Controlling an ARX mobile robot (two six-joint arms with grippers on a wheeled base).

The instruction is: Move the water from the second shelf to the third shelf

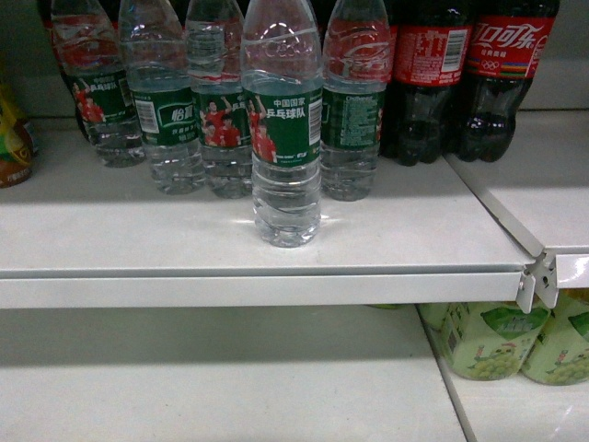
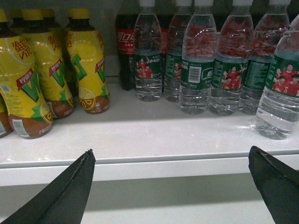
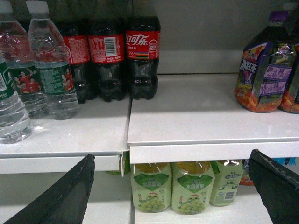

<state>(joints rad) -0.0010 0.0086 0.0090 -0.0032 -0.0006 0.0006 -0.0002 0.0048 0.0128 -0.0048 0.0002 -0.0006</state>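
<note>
White shelf (image 1: 138, 239): flat, matte metal, front lip folded down, butting a second panel on the right at a bracket. Left gripper (image 2: 170, 179): both dark, wedge-shaped fingers (image 2: 70, 191) spread wide, holding nothing, touching nothing, level with the shelf lip. Right gripper (image 3: 170, 186): same tapered black fingers (image 3: 65, 196), likewise far apart and empty, below the shelf edge. The water (image 1: 282, 129): clear ribbed plastic bottle, green label with red-shirted figures, standing upright alone near the front edge, ahead of a row of matching water bottles (image 1: 166, 110). Cola bottles (image 1: 460, 74), dark with red labels, stand behind to the right. Yellow tea bottles (image 2: 51, 70) at far left. Pale green grape drink packs (image 3: 173, 186) sit on the shelf beneath.
</note>
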